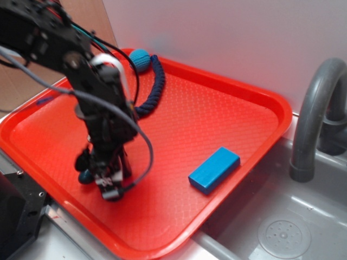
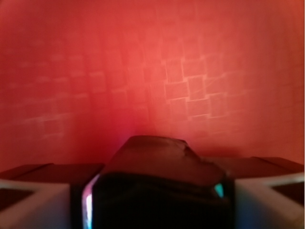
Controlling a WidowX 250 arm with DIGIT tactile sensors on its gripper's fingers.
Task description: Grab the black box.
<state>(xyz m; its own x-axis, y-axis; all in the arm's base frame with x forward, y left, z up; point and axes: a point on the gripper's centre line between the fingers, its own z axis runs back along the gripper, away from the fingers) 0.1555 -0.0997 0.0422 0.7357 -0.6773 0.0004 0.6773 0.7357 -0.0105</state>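
A black box [image 2: 159, 186] is between the closing jaws of a robot gripper [image 1: 110, 181] over a red tray [image 1: 217, 103].

In the wrist view, the glossy black box is being shown filling the lower middle of the picture, between the pale fingers [image 2: 33, 202] on either side, with only blurred red tray behind it. In the exterior view, the box is being hidden by the arm and its cables, so it cannot be made out there; that view alone is showing a blue block [image 1: 214, 169] lying well apart to the right, a dark coiled cord [image 1: 154, 86] with a teal ball [image 1: 140, 59] at the far edge, and a grey sink [image 1: 303, 216] with a tap [image 1: 320, 114] cut off at the frame. No writing is being shown.
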